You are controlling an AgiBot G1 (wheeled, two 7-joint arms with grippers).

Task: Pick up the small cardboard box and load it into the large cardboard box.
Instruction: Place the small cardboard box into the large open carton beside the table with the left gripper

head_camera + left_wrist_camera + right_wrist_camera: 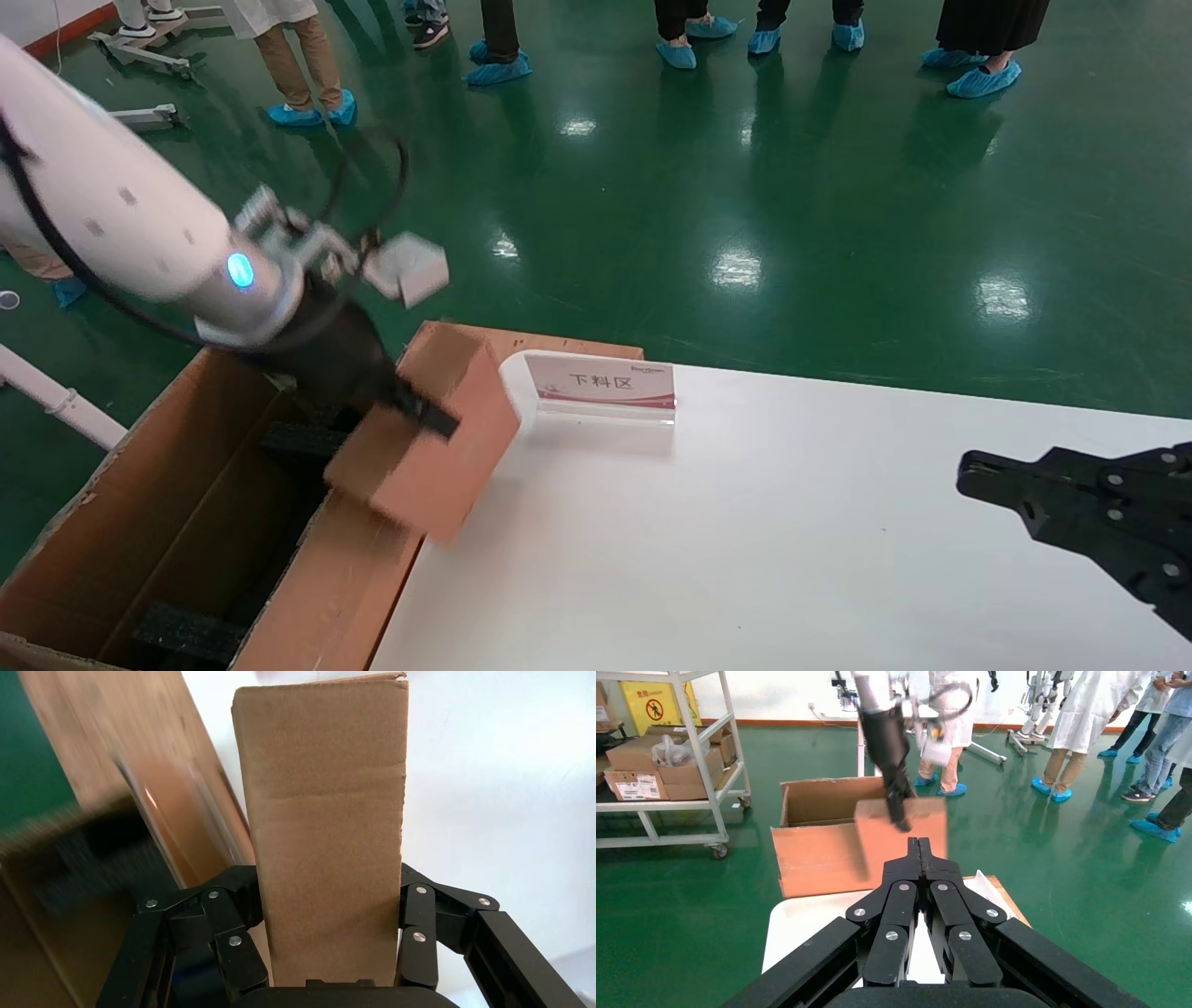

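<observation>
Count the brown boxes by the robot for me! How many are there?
2. The small cardboard box is clamped in the left gripper, above the edge of the large cardboard box, which stands open beside the white table. More sit on a shelf farther off.

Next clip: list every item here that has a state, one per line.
small cardboard box: lifted, tilted, held over the large box's rim
large cardboard box: flaps open, black foam blocks inside
left end effector: shut on the small cardboard box
right end effector: shut, empty, over the table
sign: standing upright on the table
</observation>
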